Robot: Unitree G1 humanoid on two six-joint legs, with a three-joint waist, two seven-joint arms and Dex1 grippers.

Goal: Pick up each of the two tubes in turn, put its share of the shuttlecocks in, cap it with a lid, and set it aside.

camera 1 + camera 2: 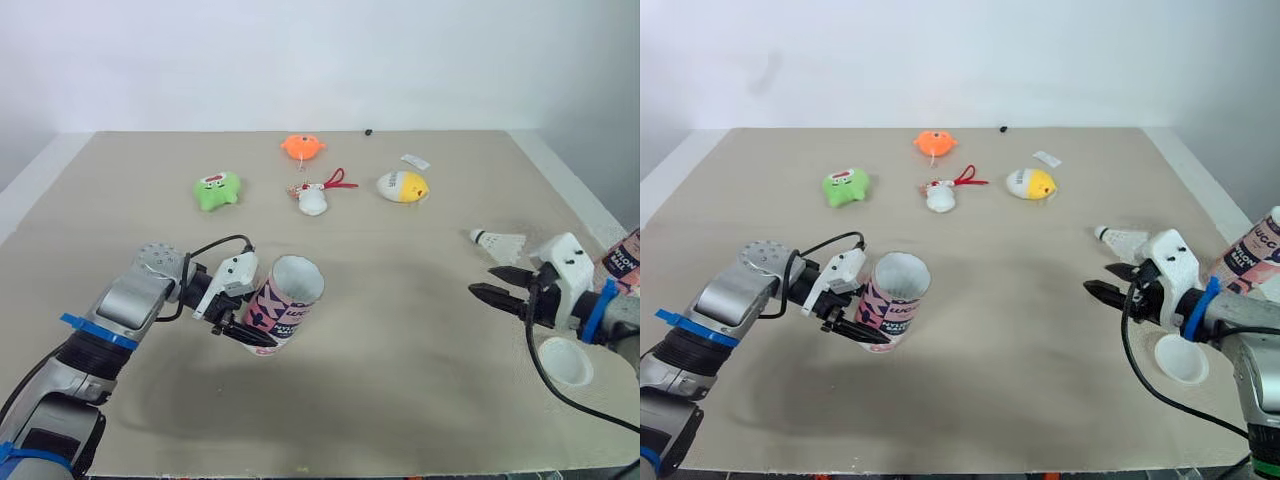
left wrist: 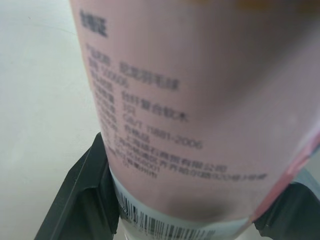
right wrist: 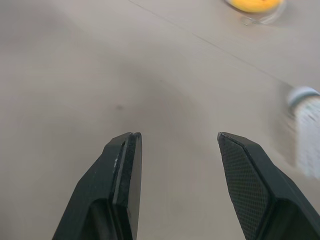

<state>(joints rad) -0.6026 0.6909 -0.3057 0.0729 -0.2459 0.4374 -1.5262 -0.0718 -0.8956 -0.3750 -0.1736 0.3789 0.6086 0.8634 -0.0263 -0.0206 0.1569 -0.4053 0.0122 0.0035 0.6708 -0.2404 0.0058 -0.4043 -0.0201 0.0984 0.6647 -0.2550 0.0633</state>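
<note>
My left gripper (image 1: 243, 309) is shut on a pink printed tube (image 1: 283, 305), held tilted above the table with its open white mouth facing up and right. The left wrist view shows the tube's label (image 2: 200, 115) close up between the black fingers (image 2: 82, 195). My right gripper (image 1: 492, 284) is open and holds nothing, low over the table at the right. A white shuttlecock (image 1: 498, 242) lies just beyond it, also seen blurred in the right wrist view (image 3: 306, 127). A white lid (image 1: 566, 361) lies near the right wrist. A second pink tube (image 1: 1252, 250) stands at the far right edge.
Small toys lie at the back of the table: a green one (image 1: 217, 190), an orange one (image 1: 302, 147), a white one with a red ribbon (image 1: 315, 196), a yellow and white one (image 1: 403, 186). A white tag (image 1: 416, 161) lies nearby.
</note>
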